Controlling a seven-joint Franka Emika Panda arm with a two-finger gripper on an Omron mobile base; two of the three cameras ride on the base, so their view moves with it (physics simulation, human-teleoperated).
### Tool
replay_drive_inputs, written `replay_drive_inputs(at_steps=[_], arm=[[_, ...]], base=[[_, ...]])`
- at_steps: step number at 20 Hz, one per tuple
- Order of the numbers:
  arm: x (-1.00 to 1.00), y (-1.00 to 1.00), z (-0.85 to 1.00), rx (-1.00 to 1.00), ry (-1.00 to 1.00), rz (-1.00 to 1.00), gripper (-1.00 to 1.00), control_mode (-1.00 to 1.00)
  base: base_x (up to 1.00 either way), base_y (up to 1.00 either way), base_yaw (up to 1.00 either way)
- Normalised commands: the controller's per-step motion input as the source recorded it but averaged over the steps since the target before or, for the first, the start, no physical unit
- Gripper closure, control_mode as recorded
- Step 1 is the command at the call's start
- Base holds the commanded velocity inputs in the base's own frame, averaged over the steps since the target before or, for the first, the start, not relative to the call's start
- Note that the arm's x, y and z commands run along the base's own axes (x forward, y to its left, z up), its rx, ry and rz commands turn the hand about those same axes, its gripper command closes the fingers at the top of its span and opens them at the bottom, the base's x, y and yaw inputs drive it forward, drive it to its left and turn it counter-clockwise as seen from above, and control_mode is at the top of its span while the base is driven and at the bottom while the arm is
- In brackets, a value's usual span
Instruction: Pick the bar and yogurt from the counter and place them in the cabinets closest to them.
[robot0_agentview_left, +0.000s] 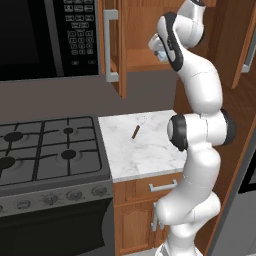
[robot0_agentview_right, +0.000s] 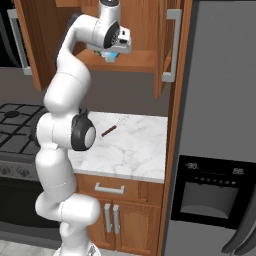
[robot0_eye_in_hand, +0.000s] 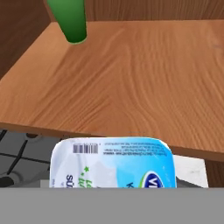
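Here, near to far:
Yogurt: the yogurt (robot0_eye_in_hand: 113, 162) is seen closest in the hand view, lid side up toward the camera, with its printed blue and white face and a barcode turned to the lens; it is carried at the shelf's front edge and not yet over the boards, so it is judged to be on its way in.
Claw: the claw (robot0_agentview_right: 111, 54) is clamped on the yogurt; in the right base view a pale blue patch is seen between the jaws under the hand, level with the shelf lip.
Arm pose: the arm is raised high and bent forward so that the cup can be brought in flat above the shelf, not from below.
Shelf: the shelf (robot0_eye_in_hand: 131, 78) is plain wood, bare across the middle, so room for the cup is offered just past the edge.
Green thing: a green upright object (robot0_eye_in_hand: 70, 19) stands at the far left of the shelf, well apart from the cup's likely path.
Cabinet: the cabinet (robot0_agentview_right: 145, 30) has its doors swung open, handles outward, which leaves the opening free.
Tabletop: the tabletop (robot0_agentview_left: 150, 150) lies below, with a thin brown stick (robot0_agentview_left: 135, 132) on it; the bar cannot be made out.
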Motion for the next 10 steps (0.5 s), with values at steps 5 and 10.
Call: replay_drive_inputs(at_steps=[5,10], arm=[[0.15,0.00,-0.09,0.00,0.00,0.00,1.00,-1.00],[0.13,0.00,-0.08,0.00,0.00,0.00,1.00,-1.00]], base=[[0.00,0.00,0.00],[0.00,0.00,0.00]])
